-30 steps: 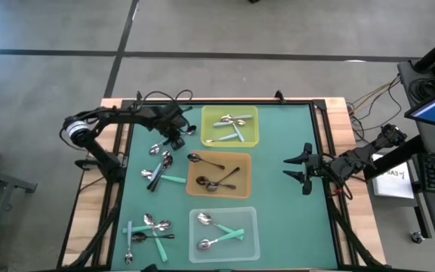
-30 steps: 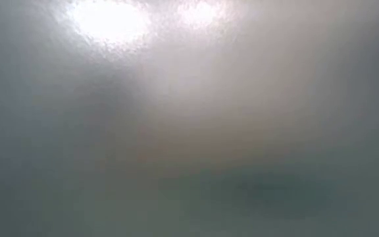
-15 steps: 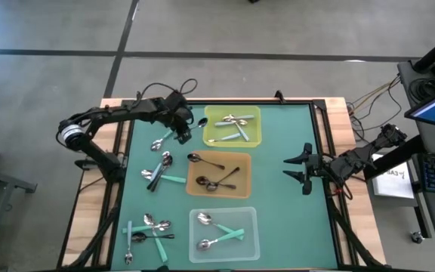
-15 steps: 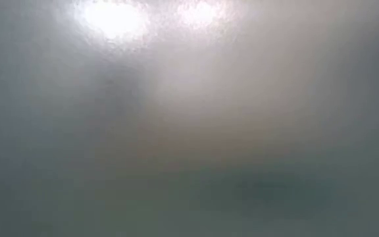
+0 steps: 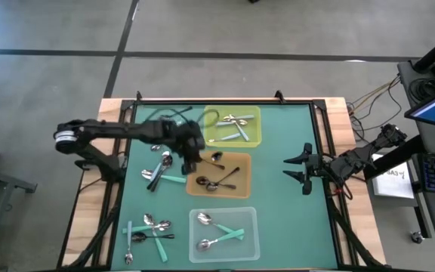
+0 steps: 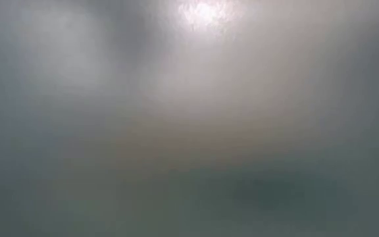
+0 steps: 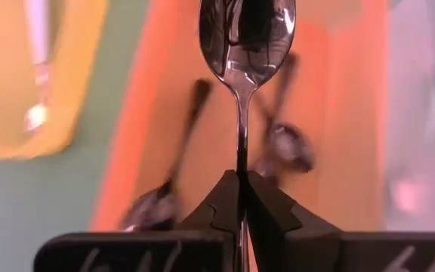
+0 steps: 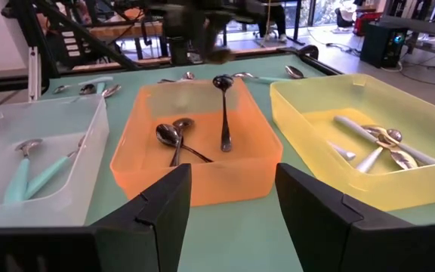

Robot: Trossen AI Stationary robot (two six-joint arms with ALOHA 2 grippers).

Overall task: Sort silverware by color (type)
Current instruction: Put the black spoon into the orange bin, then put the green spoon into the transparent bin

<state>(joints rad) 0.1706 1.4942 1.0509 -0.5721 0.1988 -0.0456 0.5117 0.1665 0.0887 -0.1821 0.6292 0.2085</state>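
My left gripper is over the left edge of the orange tray, shut on a dark shiny spoon. The tray holds dark spoons. One of them leans on the tray's left wall. The yellow tray holds silver spoons. The clear tray holds teal-handled ones. Loose spoons lie on the mat at left and near left. My right gripper waits open at the right. The low view is fogged over. My left gripper pinches the dark spoon's handle between its two fingers. The spoon lies along the fingers. Its bowl sticks out ahead of them toward the table's right. It is lifted clear above the orange tray.
The three trays stand in a row down the middle of the green mat. Bare mat lies to their right, up to my right gripper. A cable loops over the mat's far left. A black frame rims the table.
My left gripper has lifted the dark spoon from the mat beside the yellow tray. It has carried the spoon toward the table's near and right side, ending over the orange tray's left edge. The spoon's bowl now points right.
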